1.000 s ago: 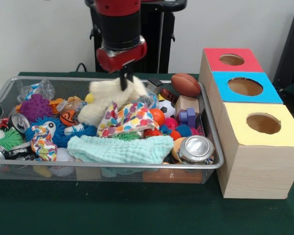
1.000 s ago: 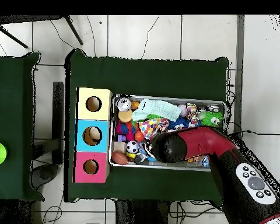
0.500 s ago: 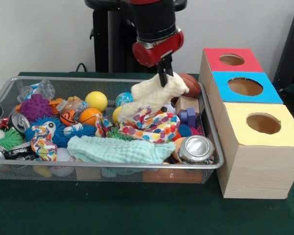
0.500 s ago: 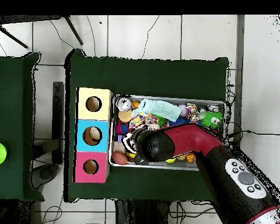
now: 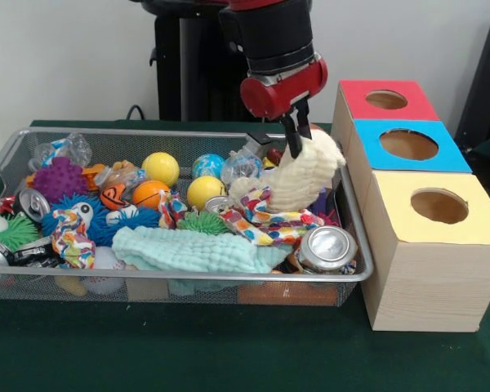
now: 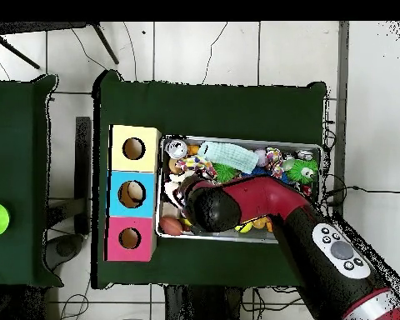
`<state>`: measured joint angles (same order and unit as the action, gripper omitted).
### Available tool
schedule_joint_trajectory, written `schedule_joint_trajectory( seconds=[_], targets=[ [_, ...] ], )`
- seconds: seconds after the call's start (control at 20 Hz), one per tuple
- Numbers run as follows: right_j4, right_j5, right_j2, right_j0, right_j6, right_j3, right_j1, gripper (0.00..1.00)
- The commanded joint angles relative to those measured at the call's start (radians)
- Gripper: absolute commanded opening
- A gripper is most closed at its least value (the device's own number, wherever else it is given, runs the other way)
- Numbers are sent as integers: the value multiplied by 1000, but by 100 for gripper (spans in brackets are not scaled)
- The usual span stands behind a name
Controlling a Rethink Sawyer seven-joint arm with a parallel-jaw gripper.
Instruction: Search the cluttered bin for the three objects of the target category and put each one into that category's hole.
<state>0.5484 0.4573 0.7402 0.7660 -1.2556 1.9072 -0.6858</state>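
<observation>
The silver wire-mesh bin is full of toys, cloths and cans; it also shows in the overhead view. My gripper is shut on a cream fuzzy cloth and holds it up over the bin's right end, near the boxes. A multicoloured patterned cloth trails below it. A small orange and black striped toy lies at the bin's left. The bear-like toy is hidden. The red-ringed hole is the farthest of the three boxes. In the overhead view the arm covers the gripper.
Blue-ringed hole and yellow-ringed hole stand beside the bin's right side. In the bin lie a mint cloth, a silver can, a yellow ball, an orange ball and a blue fuzzy ball.
My gripper has moved to the right in the front view with the cream cloth, toward the boxes. The patterned cloth was dragged along, and several balls came into view.
</observation>
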Motion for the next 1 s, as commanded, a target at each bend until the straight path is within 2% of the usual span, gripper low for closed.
schedule_joint_trajectory(
  seconds=[0.05, 0.2, 0.25, 0.45, 0.6, 0.8, 1.0],
  targets=[
    [58, -63, -48, 8, -60, 30, 51, 100],
    [48, -72, -82, -1, -103, 26, 45, 100],
    [44, -71, -65, 8, -89, 31, 38, 100],
    [54, 97, -100, -1, -2, 35, -52, 100],
    [50, 136, -91, 16, 44, 36, -73, 100],
    [8, 230, -63, 45, 96, 39, -122, 100],
    [24, 295, -53, 70, 152, 13, -132, 100]
  ],
)
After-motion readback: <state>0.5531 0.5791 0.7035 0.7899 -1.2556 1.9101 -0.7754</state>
